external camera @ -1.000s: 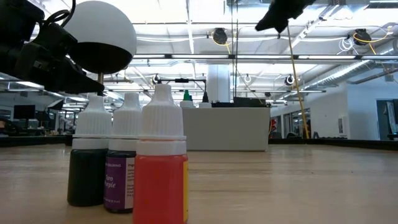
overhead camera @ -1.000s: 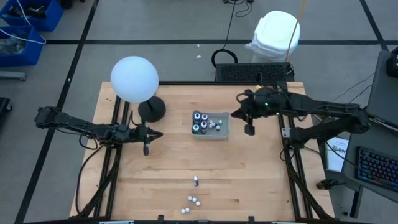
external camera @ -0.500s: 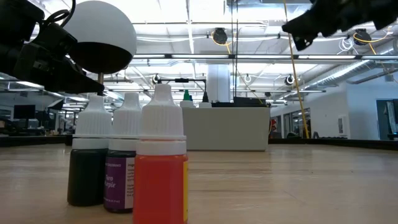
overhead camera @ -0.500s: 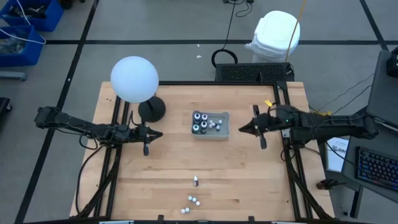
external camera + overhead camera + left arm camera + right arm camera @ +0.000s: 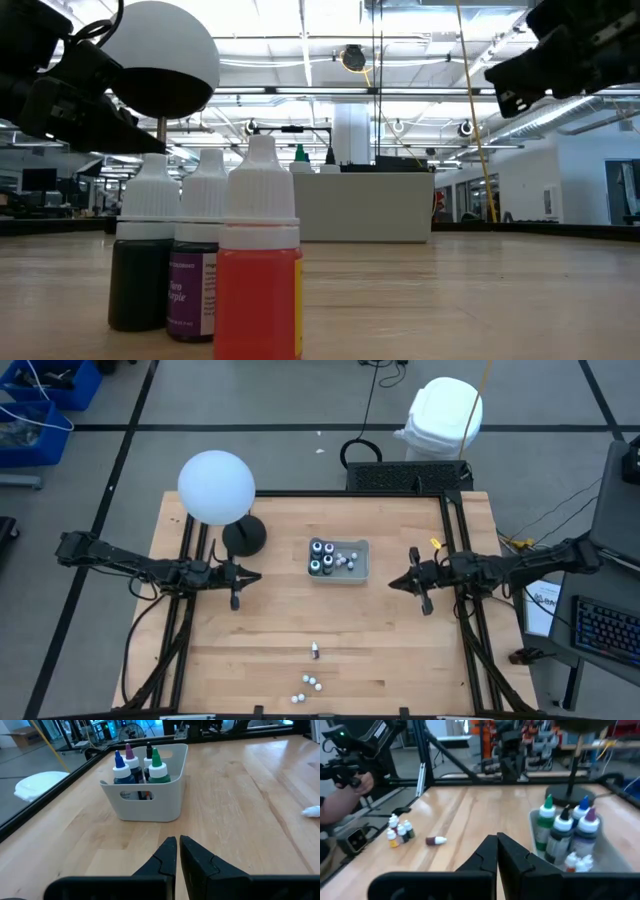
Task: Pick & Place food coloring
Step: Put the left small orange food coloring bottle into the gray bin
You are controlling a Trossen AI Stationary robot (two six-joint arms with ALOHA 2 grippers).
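Currently your right end effector and left end effector are both closed, empty. Several food coloring bottles sit in the tray; loose vials remain at the counter's 6 o'clock edge.

Four cameras here. The high one hangs above the table and looks straight down, catching the whole wooden top and both arms. The low one sits right at table-top height, nearly against three upright bottles at the near edge, facing level across the wood into the room behind. Each wrist camera looks forward past its own fingers – the left from the table's left side, the right from its right – and both land on the same grey tray mid-table, which the high view shares too.
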